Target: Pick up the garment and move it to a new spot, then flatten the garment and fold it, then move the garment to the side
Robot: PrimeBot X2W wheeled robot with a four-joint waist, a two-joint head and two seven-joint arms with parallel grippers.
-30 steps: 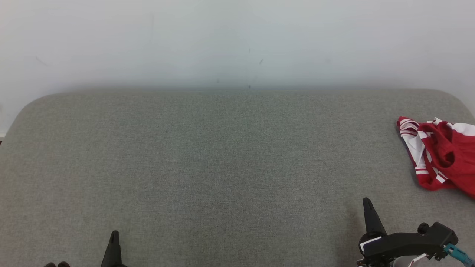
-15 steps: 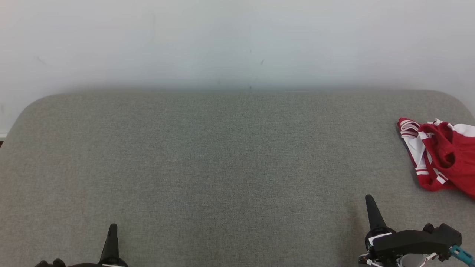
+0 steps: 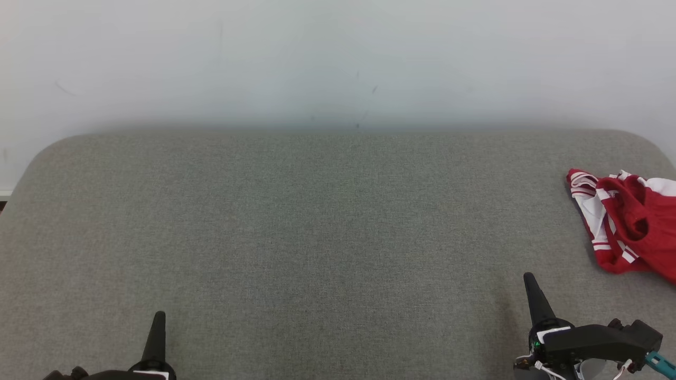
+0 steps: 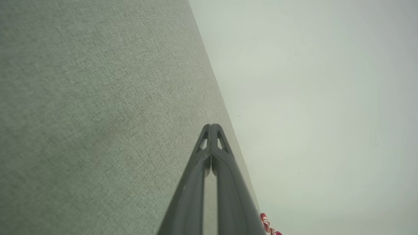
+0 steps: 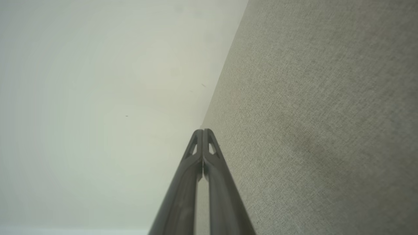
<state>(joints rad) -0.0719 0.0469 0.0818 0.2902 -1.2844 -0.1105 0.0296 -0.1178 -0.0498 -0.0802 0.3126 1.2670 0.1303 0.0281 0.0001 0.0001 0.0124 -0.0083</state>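
Observation:
The garment (image 3: 631,221) is red with white stripes and lies crumpled at the right edge of the grey fabric surface (image 3: 317,221), partly cut off by the picture's edge. A sliver of the garment (image 4: 267,225) peeks out beside the fingers in the left wrist view. My right gripper (image 3: 529,278) stands at the lower right, shut and empty, well below and left of the garment. At the lower left my left gripper (image 3: 159,315) is shut and empty, far from the garment. Both wrist views show the fingertips pressed together, left gripper (image 4: 211,126) and right gripper (image 5: 202,131).
A pale wall (image 3: 338,58) runs behind the surface's far edge. The grey surface has rounded far corners and a wide bare stretch between the two grippers.
The head view has shifted slightly. The left gripper has risen a little into the picture, and the right gripper has drifted a little to the right. The garment lies as before.

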